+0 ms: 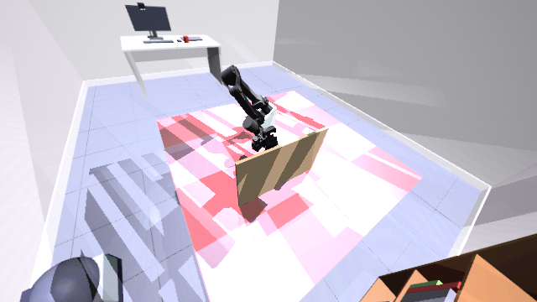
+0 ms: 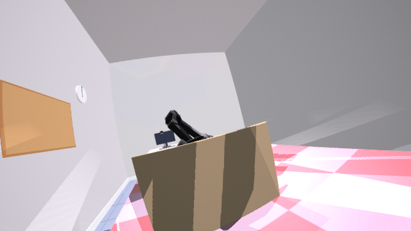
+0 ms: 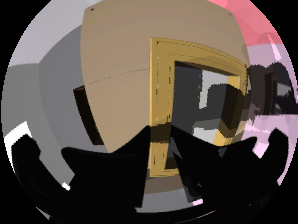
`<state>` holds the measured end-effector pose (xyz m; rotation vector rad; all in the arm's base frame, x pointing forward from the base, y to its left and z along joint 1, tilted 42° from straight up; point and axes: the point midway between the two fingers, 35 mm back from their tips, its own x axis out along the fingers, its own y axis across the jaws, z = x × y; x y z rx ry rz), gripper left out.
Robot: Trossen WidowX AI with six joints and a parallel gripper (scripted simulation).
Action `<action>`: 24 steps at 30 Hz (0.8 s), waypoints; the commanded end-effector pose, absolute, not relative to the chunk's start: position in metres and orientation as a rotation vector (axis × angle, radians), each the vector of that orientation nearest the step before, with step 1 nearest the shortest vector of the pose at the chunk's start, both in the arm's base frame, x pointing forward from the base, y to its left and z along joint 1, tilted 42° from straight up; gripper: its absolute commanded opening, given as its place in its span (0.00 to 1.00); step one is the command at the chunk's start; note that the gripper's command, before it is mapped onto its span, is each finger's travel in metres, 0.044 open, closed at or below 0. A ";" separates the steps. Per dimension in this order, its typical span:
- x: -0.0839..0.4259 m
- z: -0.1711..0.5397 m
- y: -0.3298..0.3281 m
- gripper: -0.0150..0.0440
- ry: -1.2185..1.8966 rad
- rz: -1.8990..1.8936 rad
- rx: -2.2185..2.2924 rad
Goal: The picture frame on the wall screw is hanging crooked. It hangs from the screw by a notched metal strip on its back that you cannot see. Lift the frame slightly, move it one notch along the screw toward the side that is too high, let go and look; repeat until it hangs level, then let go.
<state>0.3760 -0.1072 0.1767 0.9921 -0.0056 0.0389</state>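
Observation:
The gold picture frame (image 3: 162,90) hangs in front of the tan board in the wrist view, its dark glassy pane showing reflections. My gripper (image 3: 159,129) is shut on the frame's side bar, with one black finger on each side of it. In the top and exterior views the board hides the picture frame and the fingertips; only the arm shows above and behind the board's top edge. The screw and the notched strip are hidden. I cannot tell the frame's exact tilt from the wrist view.
The upright board (image 1: 278,168) (image 2: 209,179) (image 3: 120,60) stands with its back to the top and exterior views. A dark block (image 3: 87,115) shows at the board's side edge. A patterned red and white rug (image 1: 336,201) lies below. A white desk (image 1: 193,43) with a monitor (image 1: 151,18) is behind the arm.

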 end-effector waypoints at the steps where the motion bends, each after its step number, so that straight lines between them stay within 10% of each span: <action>1: 0.376 0.177 -0.107 0.25 -0.009 0.035 0.969; 24: 0.376 0.178 -0.106 0.25 -0.012 0.034 0.849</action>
